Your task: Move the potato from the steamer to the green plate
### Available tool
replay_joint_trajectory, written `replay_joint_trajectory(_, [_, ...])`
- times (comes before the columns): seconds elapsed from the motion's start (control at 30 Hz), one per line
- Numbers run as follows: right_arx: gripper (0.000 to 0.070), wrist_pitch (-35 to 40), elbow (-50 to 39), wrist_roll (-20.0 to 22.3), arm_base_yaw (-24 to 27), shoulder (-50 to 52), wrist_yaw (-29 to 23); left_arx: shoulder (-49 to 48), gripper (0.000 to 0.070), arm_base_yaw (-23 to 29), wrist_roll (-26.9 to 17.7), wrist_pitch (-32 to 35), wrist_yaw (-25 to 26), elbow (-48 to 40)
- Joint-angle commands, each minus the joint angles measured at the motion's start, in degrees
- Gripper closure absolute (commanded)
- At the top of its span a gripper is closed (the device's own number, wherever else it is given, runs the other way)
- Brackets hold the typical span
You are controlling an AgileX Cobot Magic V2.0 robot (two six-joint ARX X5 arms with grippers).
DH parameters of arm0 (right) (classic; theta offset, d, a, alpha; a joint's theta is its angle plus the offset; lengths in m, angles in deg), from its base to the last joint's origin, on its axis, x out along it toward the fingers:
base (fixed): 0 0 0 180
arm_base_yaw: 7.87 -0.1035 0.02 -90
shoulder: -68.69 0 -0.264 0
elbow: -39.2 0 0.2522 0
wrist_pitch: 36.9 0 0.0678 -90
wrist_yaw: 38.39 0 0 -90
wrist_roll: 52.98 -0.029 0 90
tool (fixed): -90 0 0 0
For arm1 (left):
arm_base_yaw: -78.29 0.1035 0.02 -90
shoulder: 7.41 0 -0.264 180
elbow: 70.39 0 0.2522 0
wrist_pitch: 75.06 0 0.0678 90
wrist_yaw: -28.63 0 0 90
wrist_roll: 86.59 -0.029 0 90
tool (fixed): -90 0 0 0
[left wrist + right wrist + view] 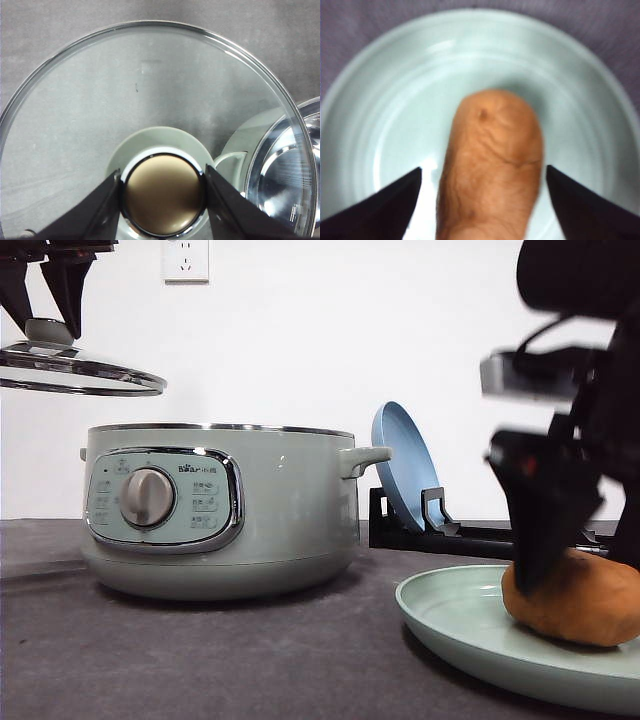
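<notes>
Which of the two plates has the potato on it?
The green plate, lying flat on the table at front right, has the potato on it. The blue plate stands on edge in a black rack behind it and holds nothing.

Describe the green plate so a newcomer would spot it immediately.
Start at the big sage-green steamer; look to the table's right side. The green plate lies flat there, holding the potato. The blue plate behind stands on edge in a rack.

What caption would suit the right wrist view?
Open right gripper straddling the potato resting on the green plate.
</notes>
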Motion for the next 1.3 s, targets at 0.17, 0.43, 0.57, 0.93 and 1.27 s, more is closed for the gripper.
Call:
replay_joint_trajectory(0.17, [0.0029,-11.49,11.18,-0.24,-0.31,10.09,-1.39,-0.52,0.07,0.11,0.34,1.51,0.0,2.4])
replay_joint_trajectory(0.43, [0.0027,-25.55,25.93,-0.2,-0.31,22.41,-3.4,-0.52,0.07,0.11,0.52,1.42,0.0,2.4])
replay_joint_trajectory(0.57, [0.0027,-27.21,30.51,-0.84,-0.31,27.45,-5.94,-0.52,0.07,0.02,0.58,1.33,0.02,2.4])
replay_joint_trajectory(0.93, [0.0027,-30.83,32.45,-3.63,-0.31,38.35,-10.39,-0.52,0.07,-1.68,0.78,0.84,0.02,2.4])
replay_joint_trajectory(1.27, [0.0027,-31.63,32.43,-3.61,-0.31,38.88,-10.39,-0.52,0.07,-5.64,1.0,0.19,0.02,2.38])
